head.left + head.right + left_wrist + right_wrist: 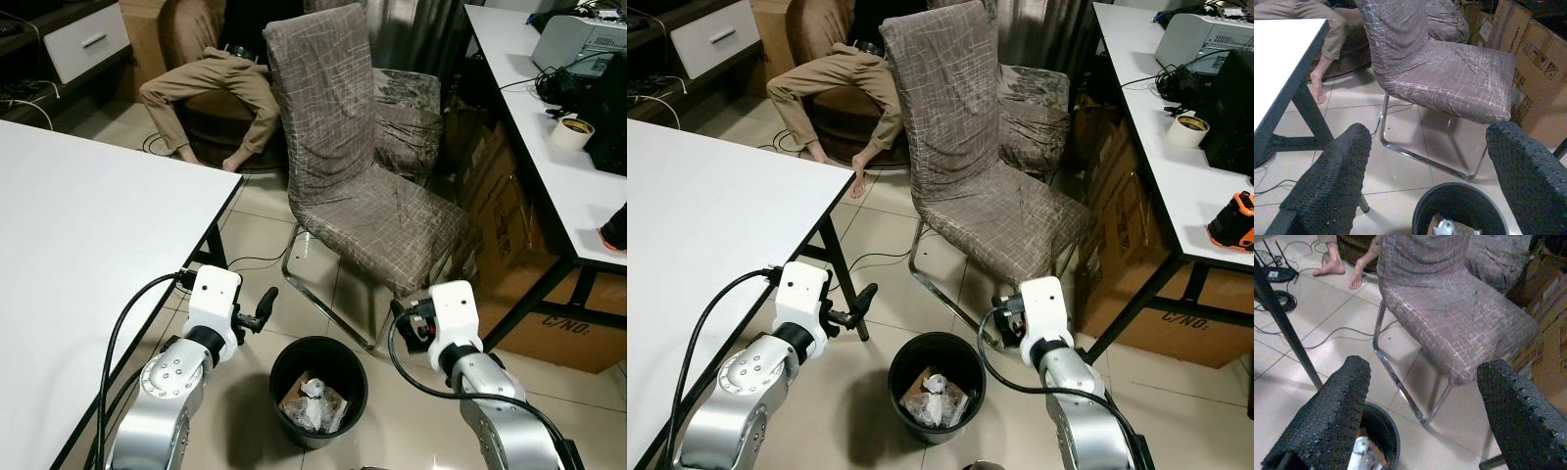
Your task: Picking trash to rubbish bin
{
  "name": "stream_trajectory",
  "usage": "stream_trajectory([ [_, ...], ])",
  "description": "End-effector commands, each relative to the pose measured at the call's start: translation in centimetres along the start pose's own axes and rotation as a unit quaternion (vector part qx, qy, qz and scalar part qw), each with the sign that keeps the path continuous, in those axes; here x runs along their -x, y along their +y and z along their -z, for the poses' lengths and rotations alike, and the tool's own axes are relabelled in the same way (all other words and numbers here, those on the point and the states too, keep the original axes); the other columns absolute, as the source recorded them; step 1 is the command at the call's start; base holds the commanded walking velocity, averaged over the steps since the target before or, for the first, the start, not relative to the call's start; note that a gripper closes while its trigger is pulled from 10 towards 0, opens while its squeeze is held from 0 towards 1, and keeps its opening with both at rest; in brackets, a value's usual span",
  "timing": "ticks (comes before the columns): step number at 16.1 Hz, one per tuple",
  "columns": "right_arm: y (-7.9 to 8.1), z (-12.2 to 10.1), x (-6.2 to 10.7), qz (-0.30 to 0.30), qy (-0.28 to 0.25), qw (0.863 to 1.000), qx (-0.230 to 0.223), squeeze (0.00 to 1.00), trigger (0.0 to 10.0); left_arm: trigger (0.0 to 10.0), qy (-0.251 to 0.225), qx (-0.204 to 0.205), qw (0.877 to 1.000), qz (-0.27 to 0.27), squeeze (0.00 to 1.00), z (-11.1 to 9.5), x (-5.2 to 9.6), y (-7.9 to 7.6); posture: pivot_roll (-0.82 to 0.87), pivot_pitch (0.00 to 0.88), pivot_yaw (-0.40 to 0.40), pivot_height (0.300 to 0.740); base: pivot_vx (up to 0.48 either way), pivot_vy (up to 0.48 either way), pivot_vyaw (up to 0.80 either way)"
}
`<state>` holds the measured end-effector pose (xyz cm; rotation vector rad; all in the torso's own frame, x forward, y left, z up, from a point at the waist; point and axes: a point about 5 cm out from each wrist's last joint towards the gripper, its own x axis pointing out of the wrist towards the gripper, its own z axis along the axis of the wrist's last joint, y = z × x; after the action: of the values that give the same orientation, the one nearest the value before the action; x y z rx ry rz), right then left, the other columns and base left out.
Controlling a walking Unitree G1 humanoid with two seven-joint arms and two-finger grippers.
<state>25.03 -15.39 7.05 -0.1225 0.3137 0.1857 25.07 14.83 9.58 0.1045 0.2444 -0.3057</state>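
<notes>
On the tiled floor [250, 220], the black bin [318, 390] is sitting with trash [313, 403] inside it, between the left gripper [1425, 161] and right gripper [1422, 401], both hovering with fingers spread; a chair [358, 166] is standing beyond.

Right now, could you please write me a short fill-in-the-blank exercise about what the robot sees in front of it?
1. The black rubbish bin stands on the floor between the robot's two ____.
2. Crumpled trash lies ____ the bin.
3. Both the left end effector and the right end effector are ____ and hold nothing.
4. Behind the bin stands a fabric-covered ____.

Missing words: arms; inside; open; chair
</notes>
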Motion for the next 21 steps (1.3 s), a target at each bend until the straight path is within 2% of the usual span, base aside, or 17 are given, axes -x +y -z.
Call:
stream_trajectory([
  [1,-0.1,0.1,0.0,-0.002,0.0,1.0,0.005,0.0,10.0,10.0,0.004,-0.014,1.0,-0.001,0.0,-0.1,0.0,-0.3,-0.15,0.0,-0.04,0.74,0.0,0.0,0.0],
  [2,-0.2,0.1,-0.1,-0.002,0.001,1.0,0.006,0.0,10.0,10.0,0.006,-0.023,1.0,0.001,0.0,0.0,0.0,-0.4,-0.15,0.0,-0.039,0.74,-0.277,0.0,0.0],
  [11,-0.4,0.1,0.1,0.005,-0.002,1.0,0.008,0.0,10.0,10.0,0.0,-0.022,1.0,-0.008,0.0,-0.5,-1.1,0.1,-0.16,0.0,-0.024,0.74,-0.277,0.0,0.0],
  [17,0.1,0.3,0.7,-0.005,0.005,1.0,-0.005,0.0,10.0,10.0,0.003,-0.021,1.0,-0.009,0.0,-0.5,-0.7,0.1,-0.17,0.0,-0.029,0.74,-0.277,0.0,0.0],
  [21,0.2,0.2,0.8,-0.011,0.007,1.0,0.009,0.0,10.0,10.0,0.006,-0.022,1.0,-0.013,0.0,-0.4,-0.4,0.3,-0.16,0.0,-0.032,0.74,-0.277,0.0,0.0],
])
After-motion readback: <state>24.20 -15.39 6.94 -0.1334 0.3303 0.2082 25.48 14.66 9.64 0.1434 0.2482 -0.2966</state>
